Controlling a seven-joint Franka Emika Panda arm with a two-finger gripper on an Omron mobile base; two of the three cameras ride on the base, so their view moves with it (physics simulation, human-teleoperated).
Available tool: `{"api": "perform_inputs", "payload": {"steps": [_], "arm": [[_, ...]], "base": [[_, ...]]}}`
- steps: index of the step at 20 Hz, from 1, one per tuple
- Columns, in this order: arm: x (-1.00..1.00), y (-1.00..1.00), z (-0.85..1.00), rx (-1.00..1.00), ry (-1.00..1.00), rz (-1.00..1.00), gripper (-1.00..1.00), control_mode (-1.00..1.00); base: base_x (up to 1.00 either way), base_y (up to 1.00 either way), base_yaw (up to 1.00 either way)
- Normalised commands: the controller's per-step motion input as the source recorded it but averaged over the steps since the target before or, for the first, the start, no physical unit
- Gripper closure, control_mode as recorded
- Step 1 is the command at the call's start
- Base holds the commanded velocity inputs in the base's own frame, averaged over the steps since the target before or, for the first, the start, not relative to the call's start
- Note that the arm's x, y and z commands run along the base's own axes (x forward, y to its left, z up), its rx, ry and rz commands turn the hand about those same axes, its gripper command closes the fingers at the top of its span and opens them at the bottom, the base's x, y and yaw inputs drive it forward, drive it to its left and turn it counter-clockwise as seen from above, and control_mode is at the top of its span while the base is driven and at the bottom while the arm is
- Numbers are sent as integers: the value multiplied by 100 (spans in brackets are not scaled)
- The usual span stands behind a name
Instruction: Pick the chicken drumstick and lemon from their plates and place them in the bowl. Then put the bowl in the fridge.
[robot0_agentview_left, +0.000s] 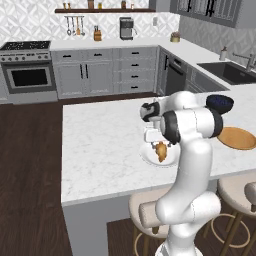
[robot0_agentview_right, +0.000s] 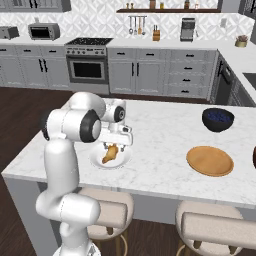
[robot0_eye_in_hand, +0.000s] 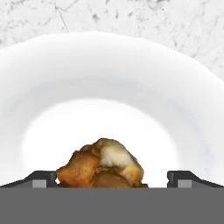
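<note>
Your gripper, jaws wide apart, straddles the golden-brown fried chicken drumstick on its round white plate; nothing moved yet; everything remains.

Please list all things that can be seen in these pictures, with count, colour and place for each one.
chicken drumstick: one, golden-brown, on the white plate, between the finger tips
white plate: one, white, near edge of the island
wooden plate: one, tan, on the island, nothing on it
navy bowl: one, dark blue, island, behind the wooden plate
island counter: one, white marble
stools: at least two, beige, under the island
oven: one, steel, back wall
coffee machine: one, dark, back counter
gripper: one, white, open, over the drumstick
</note>
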Motion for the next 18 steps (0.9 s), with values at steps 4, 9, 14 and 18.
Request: {"api": "perform_inputs", "payload": {"steps": [4, 9, 14, 18], "arm": [[-70, 5, 0, 0, -9, -1, -100, -100], [-25, 17, 10, -3, -24, -2, -100, -100], [2, 14, -8, -5, -4, 0, -100, -100], [9, -6, -33, 0, 0, 0, -100, -100]], "base": [[0, 0, 0], [0, 0, 0], [0, 0, 0], [0, 0, 0]]}}
